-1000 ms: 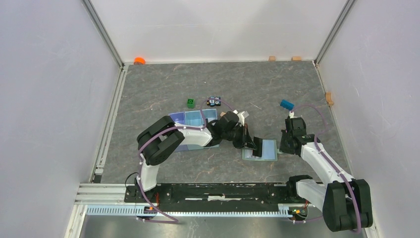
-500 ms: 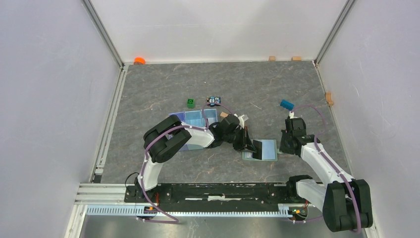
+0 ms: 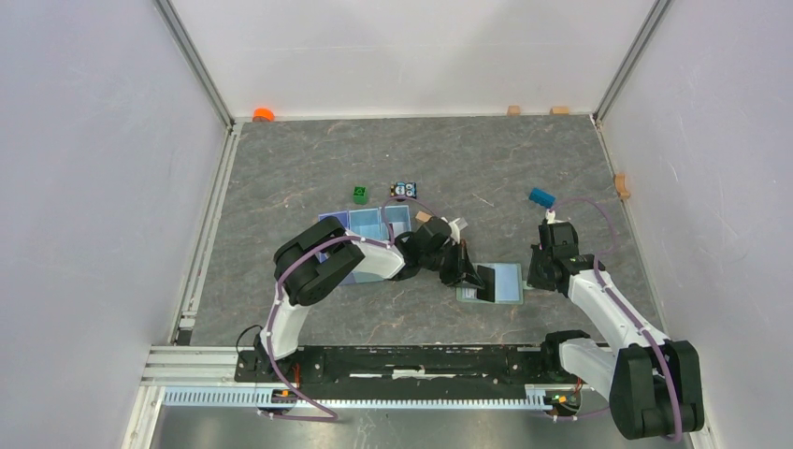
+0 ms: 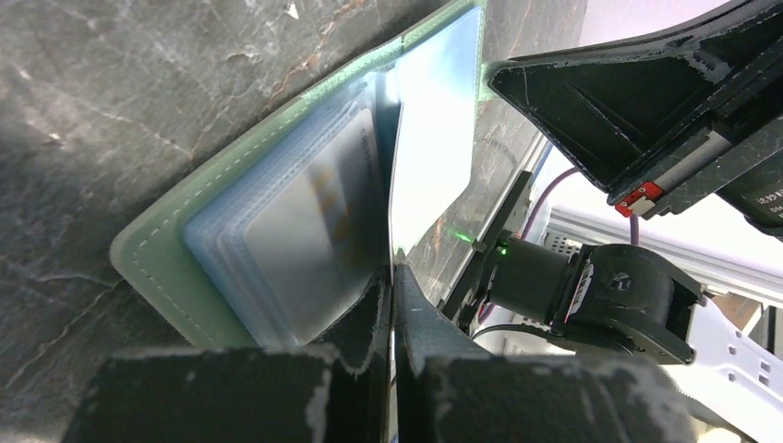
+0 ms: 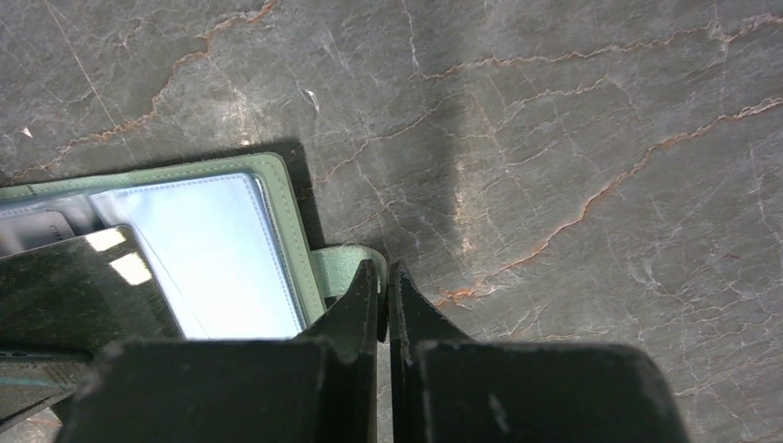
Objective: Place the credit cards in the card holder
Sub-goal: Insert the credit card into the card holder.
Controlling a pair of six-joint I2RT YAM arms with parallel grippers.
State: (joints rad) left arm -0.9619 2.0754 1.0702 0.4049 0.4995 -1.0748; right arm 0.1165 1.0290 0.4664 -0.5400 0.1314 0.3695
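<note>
Left wrist view: the left gripper (image 4: pixel 392 269) clamped a card (image 4: pixel 434 138) edge-on over the open wallet (image 4: pixel 148 254). The right gripper (image 5: pixel 385 272) pinched its tab (image 5: pixel 334 263).

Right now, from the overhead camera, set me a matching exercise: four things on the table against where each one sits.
Things:
1. card holder
2. green block
3. orange round object
4. blue object

Places:
A. far left corner
B. lying open, near the table's middle
C. just beyond the light blue tray
D. toward the right wall, level with the green block

Pairs: 1-B, 2-C, 3-A, 4-D
</note>
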